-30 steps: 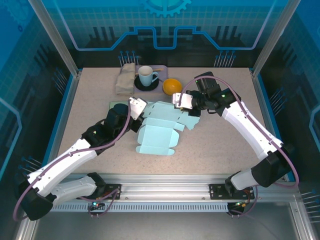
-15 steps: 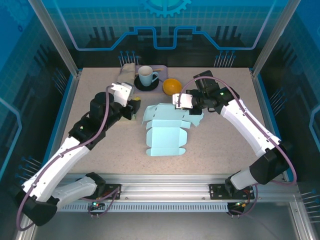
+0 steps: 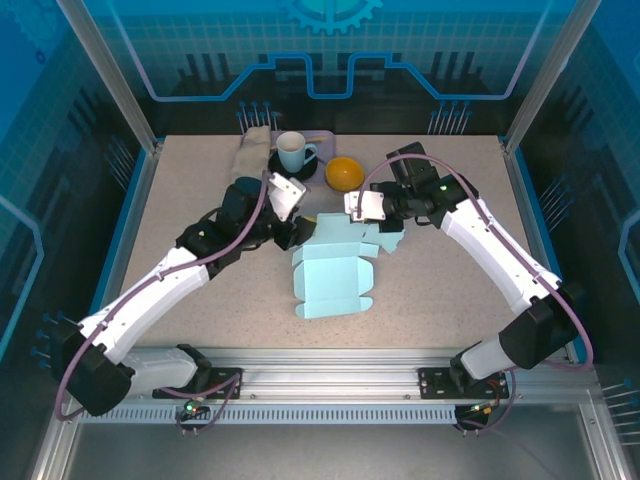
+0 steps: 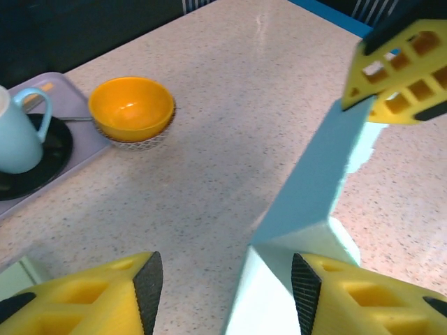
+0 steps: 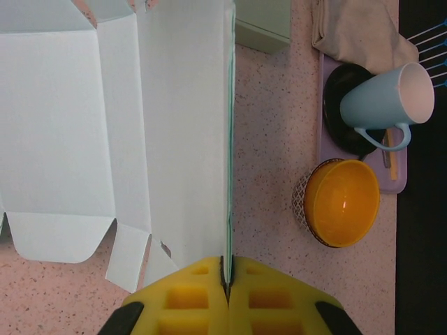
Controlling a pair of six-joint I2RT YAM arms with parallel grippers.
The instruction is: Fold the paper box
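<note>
The near panel of the paper box lies flat on the counter, its tabs toward the arm bases, and it now sits squarer to the rig than a second ago, when it lay skewed to the left. The left claw, which had pulled away toward the left half a second ago, has swung back in and now sits at the box's far-left corner. Its fingers are spread apart, and the folded edge of a raised panel rises just beside the right one without being pinched. Beyond it, the right claw has hardly moved. It is closed tight on the thin edge of the far flap and holds that flap lifted off the counter. I judge the sheet has been straightened and the left claw is placed to take or press the side panel while the right one steadies the back, so the fold is only begun. Farther off stand the orange bowl, the mug and the cloth, well apart from the work.
</note>
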